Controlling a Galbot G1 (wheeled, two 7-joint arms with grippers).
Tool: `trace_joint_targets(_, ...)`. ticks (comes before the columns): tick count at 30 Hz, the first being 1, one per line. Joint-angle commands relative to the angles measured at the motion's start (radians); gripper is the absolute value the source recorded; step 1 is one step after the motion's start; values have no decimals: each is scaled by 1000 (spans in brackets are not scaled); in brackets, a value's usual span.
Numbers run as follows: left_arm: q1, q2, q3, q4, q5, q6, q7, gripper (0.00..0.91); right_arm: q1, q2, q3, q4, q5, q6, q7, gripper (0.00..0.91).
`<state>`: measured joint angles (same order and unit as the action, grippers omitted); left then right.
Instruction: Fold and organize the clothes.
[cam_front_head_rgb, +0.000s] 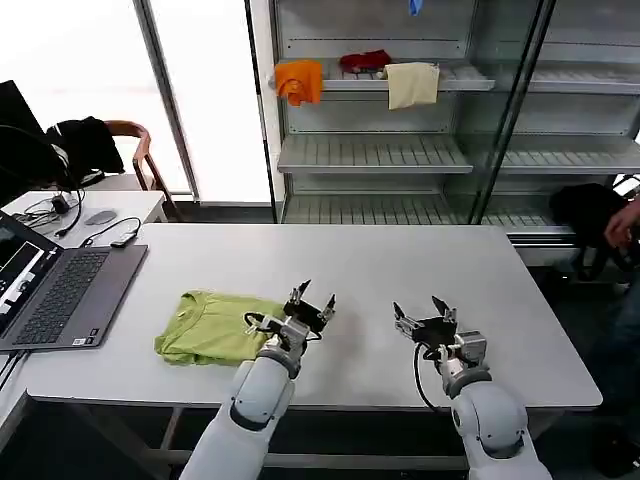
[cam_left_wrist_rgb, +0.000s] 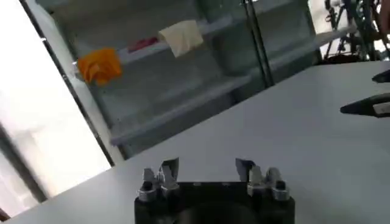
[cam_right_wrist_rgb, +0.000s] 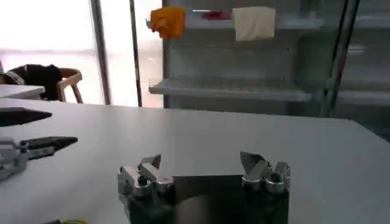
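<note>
The clothes, a lime yellow-green T-shirt (cam_front_head_rgb: 210, 327), lie folded into a compact bundle on the white table (cam_front_head_rgb: 350, 270), front left of centre. My left gripper (cam_front_head_rgb: 312, 301) hovers open just past the bundle's right edge, holding nothing; its fingertips (cam_left_wrist_rgb: 170, 165) stand wide apart over bare tabletop. To the right, my right gripper (cam_front_head_rgb: 423, 311) is also open and holds nothing, raised above the table near the front edge. In the right wrist view its fingers (cam_right_wrist_rgb: 150, 162) are spread, and the left gripper's dark tips (cam_right_wrist_rgb: 52, 143) show off to the side.
An open laptop (cam_front_head_rgb: 55, 290) with cables sits at the table's left end. Behind the table stands a glass-doored shelf unit (cam_front_head_rgb: 400, 150) holding orange (cam_front_head_rgb: 299, 80), red (cam_front_head_rgb: 365, 61) and cream cloths (cam_front_head_rgb: 411, 84). A chair with black garments (cam_front_head_rgb: 85, 143) is back left.
</note>
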<state>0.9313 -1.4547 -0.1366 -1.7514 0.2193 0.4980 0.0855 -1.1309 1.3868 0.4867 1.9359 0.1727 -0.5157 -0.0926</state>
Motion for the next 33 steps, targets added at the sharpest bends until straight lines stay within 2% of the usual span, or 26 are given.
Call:
trace_joint_targets(1, 13, 175, -163, -99, -170, -38, -1, 907, 35, 62, -89, 21, 95, -60, -6, 907)
trace_joint_targets(6, 121, 319, -310, -173, -235, 47, 79, 907, 45, 77, -106, -4, 68, -57, 0, 907)
trace_joint_targets(9, 212, 343, -352, -221, -259, 63, 98, 907, 43, 71, -101, -7, 60, -55, -1, 907)
trace_joint_targets(14, 297, 292, -333, -279, -257, 66, 90, 907, 45, 63, -93, -10, 53, -55, -1, 907)
trace_joint_targets(19, 290, 235, -299, -289, -247, 75, 76, 907, 40, 69, -102, -2, 60, -61, 1, 907)
trace_joint_targets(24, 281, 242, -347, -268, -255, 51, 85, 907, 41, 78, -151, -7, 129, -63, -1, 907)
trace_joint_targets(27, 304, 262, -354, -278, -261, 45, 98, 907, 65, 102, -170, -40, 168, -64, 3, 907)
trace_joint_targets(29, 303, 250, -361, -275, -263, 37, 90, 907, 93, 120, -185, -80, 197, -64, 13, 907)
trace_joint_targets(33, 282, 242, -390, -250, -291, 39, 77, 907, 138, 132, -218, -132, 207, -64, 10, 907)
